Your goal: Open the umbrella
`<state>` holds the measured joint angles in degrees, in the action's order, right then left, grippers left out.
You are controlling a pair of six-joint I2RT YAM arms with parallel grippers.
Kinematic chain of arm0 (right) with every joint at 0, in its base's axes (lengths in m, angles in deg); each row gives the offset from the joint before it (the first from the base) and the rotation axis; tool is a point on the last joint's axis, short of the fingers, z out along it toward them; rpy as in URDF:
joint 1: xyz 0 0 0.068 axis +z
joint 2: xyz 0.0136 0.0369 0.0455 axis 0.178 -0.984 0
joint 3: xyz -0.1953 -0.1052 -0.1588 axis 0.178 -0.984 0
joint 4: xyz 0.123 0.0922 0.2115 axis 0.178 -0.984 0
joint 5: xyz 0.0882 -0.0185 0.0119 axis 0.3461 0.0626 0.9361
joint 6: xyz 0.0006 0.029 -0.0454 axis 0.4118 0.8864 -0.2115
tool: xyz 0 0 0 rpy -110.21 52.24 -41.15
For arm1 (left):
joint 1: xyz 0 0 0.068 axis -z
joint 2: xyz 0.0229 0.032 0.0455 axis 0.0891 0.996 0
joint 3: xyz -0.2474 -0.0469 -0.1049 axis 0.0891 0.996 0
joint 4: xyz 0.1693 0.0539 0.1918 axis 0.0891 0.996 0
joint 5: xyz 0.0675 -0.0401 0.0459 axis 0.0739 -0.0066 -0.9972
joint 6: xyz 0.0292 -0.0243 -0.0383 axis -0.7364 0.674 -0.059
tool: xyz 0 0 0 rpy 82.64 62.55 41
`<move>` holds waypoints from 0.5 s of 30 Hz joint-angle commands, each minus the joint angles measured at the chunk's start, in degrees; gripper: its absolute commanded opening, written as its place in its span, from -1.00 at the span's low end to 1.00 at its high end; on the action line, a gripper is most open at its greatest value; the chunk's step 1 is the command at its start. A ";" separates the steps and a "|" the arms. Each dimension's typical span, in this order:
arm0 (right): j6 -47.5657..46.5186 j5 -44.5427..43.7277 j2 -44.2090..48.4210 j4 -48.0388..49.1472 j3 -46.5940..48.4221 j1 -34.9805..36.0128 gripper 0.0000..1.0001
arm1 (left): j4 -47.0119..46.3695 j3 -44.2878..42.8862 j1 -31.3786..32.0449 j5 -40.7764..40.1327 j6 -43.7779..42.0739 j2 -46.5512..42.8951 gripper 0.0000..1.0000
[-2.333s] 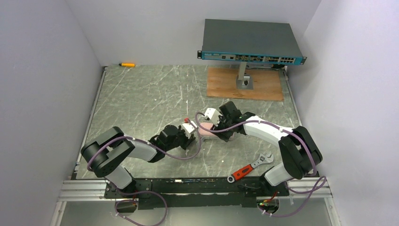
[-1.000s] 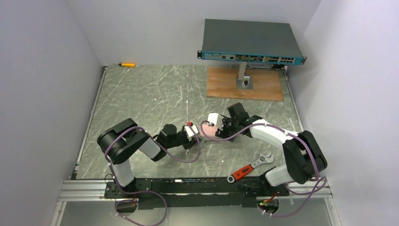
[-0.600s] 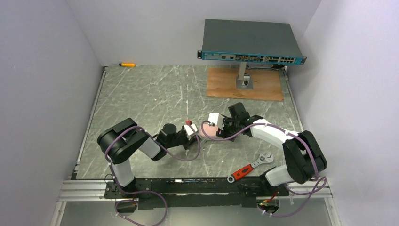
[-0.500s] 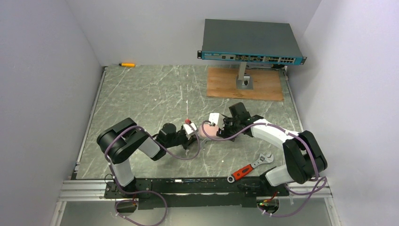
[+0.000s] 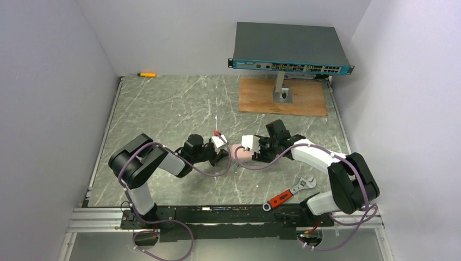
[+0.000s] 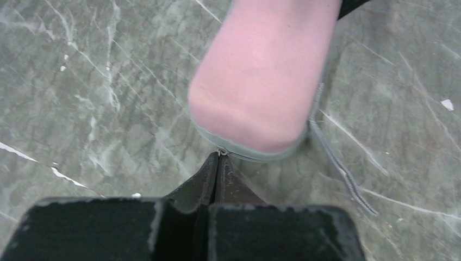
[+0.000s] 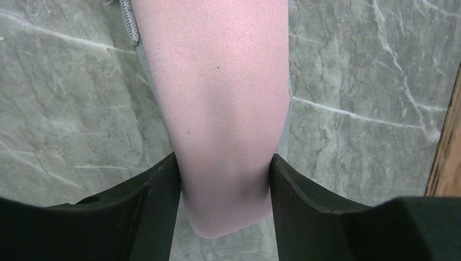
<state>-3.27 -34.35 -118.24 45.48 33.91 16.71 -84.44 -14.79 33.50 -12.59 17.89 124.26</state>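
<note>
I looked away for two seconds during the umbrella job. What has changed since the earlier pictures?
The left gripper moved a little away from the bases, its fingers shut at the grey end seam of the umbrella. The right gripper slid slightly nearer the bases and stays clamped around the umbrella's body. Unchanged: the umbrella is still folded, and the wrench, switch box and wooden board have not moved.

You're in a robot lab, plain white walls (image 5: pixel 49 81) round a grey table (image 5: pixel 163 109), a network box (image 5: pixel 291 43) on a stand (image 5: pixel 281 89), a red wrench (image 5: pixel 287 194)
</note>
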 commanded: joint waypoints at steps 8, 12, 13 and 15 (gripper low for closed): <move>-23.17 -0.80 -4.48 -7.53 -3.37 2.66 -0.25 | 4.32 -7.54 -4.30 2.76 -2.39 1.12 -1.00; -29.99 -0.31 -5.57 -2.63 -2.88 3.32 -0.15 | 4.75 -6.16 -2.36 11.91 -7.38 -0.14 -1.00; -29.60 0.07 -6.25 -1.38 -1.87 3.38 -0.08 | 5.01 -5.38 -1.54 12.63 -9.04 -0.83 -1.00; -27.01 0.70 -8.12 -1.38 1.97 3.42 0.15 | 4.57 -3.52 0.07 12.72 -10.24 -1.83 -1.00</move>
<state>-24.89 -34.92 -120.43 48.34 34.48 18.91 -77.71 -20.26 30.96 -5.00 12.97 125.44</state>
